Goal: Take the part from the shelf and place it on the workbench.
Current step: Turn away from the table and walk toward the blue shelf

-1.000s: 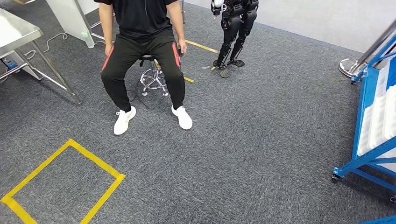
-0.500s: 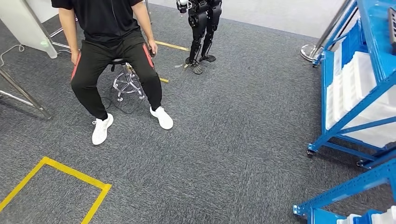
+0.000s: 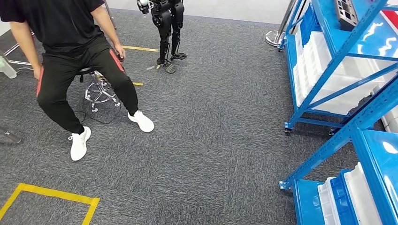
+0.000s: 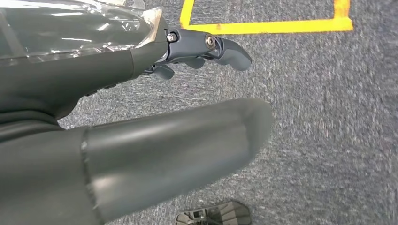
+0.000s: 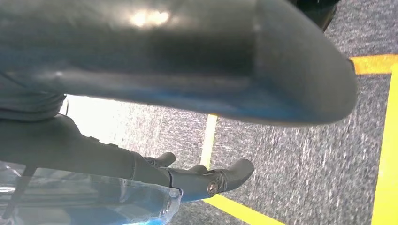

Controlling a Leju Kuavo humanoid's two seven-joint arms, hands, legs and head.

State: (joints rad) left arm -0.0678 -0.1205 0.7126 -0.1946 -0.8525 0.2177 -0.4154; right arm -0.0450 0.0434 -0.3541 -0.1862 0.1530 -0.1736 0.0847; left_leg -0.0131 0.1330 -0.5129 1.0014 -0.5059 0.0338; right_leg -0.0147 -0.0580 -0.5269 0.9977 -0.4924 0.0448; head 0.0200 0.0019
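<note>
Blue steel shelving (image 3: 328, 70) is now seen across the head view from 1 to 5 o'clock, where a second ago only an edge of it showed at 3 o'clock. The whole picture has shifted: the seated person (image 3: 70, 56), the small black robot figure (image 3: 166, 28) at 12 o'clock and the yellow floor tape (image 3: 51, 197) at 7 o'clock have all slid leftward together. This is judged to be a turn of the robot's own body toward the shelf, not a movement of the things.

A grey metal part (image 3: 346, 11) is observed on the upper shelf at 1 o'clock; it is taken to be the task's thing, though it is cut by the frame edge and cannot be identified with certainty. White trays (image 3: 324, 61) are stacked on the level below it.

The left hand (image 4: 197, 51) is seen hanging over grey carpet (image 3: 220, 140), fingers loosely curled and apart, nothing held. The right hand (image 5: 202, 176) is in like condition, fingers apart and empty, above yellow tape.

The task is judged to be at its approach stage: the part has not been reached, and further turning and walking toward the shelf are required before any grasp.
</note>
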